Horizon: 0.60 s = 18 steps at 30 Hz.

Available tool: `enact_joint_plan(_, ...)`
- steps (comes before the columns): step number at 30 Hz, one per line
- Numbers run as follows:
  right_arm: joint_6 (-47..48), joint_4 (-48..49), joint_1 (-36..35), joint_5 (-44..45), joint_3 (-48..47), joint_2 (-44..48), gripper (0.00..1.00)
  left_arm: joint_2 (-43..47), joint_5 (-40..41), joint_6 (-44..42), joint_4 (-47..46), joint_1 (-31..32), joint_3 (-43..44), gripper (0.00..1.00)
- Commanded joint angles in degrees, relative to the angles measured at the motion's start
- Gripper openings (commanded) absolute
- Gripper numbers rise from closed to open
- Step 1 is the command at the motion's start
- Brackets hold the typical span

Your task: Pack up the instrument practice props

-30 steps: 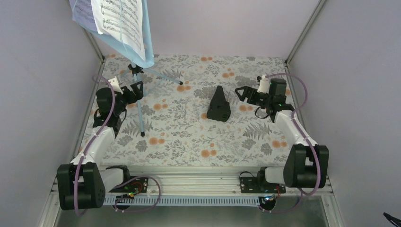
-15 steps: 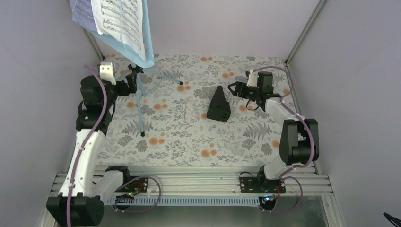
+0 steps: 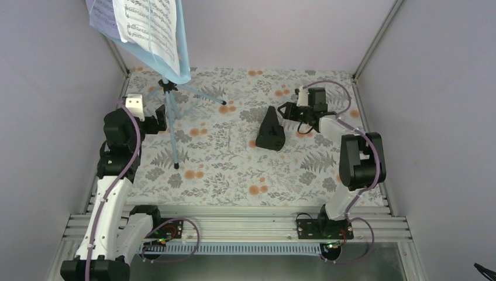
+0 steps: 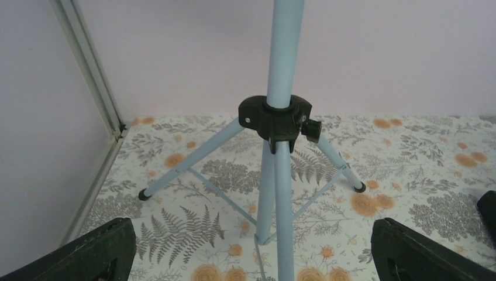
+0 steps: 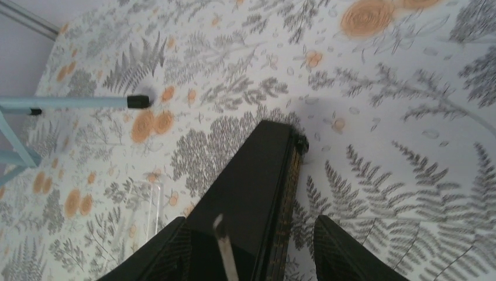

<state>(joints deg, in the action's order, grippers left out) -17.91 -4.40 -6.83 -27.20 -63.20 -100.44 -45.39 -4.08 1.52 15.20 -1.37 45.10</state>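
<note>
Aluminium rail (image 3: 234,225) runs along the near edge and carries both arm bases. Beyond it spreads the table's floral cloth (image 3: 234,170), grey ferns and orange blooms.

On the left side, the left gripper (image 3: 161,120) hangs just beside the light blue music stand (image 3: 171,134). Its jaws are spread wide and touch nothing. In the left wrist view, the stand's pole rises midway between the two black fingers (image 4: 93,252), with the black collar (image 4: 276,120) above the splayed tripod legs. All three feet rest on the cloth.

Right of centre, the black metronome (image 3: 271,130) lies on the cloth, its narrow end pointing toward the far side. The right gripper (image 3: 288,112) reaches that narrow end from the right. In its wrist view the fingers (image 5: 342,249) straddle the metronome, partly drawn in. Cloth shows between this finger and the black body, so the jaws are not clamped on it.

Farthest back, at the far left corner, the stand's desk (image 3: 182,52) holds a white sheet-music page (image 3: 149,29), with a lavender page (image 3: 102,14) to its left.
</note>
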Motion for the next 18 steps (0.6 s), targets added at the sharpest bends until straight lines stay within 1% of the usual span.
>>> enact_joint_plan(1, -0.09, 2.92, -2.23, 2.48, 5.11, 2.04, 0.50, -0.44, 0.59, 1.80, -0.99, 0.13, 2.65, 1.00)
enact_joint_plan(5, 0.59, 3.73, -3.31, 3.43, 6.77, 2.69, 0.49, -4.64, -4.51, 6.48, -1.36, 1.11, 5.69, 1.00)
enact_joint_plan(8, 0.86, 3.23, -4.13, 6.38, 6.85, 2.89, 0.38, -7.58, -6.08, 7.44, -2.30, 4.33, 7.52, 1.00)
enact_joint_plan(12, 0.69, 3.62, -5.03, 6.12, 6.41, 3.40, 0.26, -10.73, -6.63, 8.04, -2.60, 9.84, 9.07, 1.00)
enact_joint_plan(14, 1.01, 2.77, -5.92, 6.73, 5.74, 3.69, 0.19, -11.44, -5.44, 7.58, -2.35, 13.26, 9.59, 1.00)
enact_joint_plan(16, 1.83, 2.21, -7.05, 7.82, 5.40, 4.25, 0.12, -11.59, -2.42, 6.77, -2.00, 16.09, 9.94, 1.00)
enact_joint_plan(18, 2.89, 1.40, -7.85, 8.17, 5.16, 4.71, 0.06, -11.46, -0.66, 6.22, -1.66, 18.23, 10.14, 1.00)
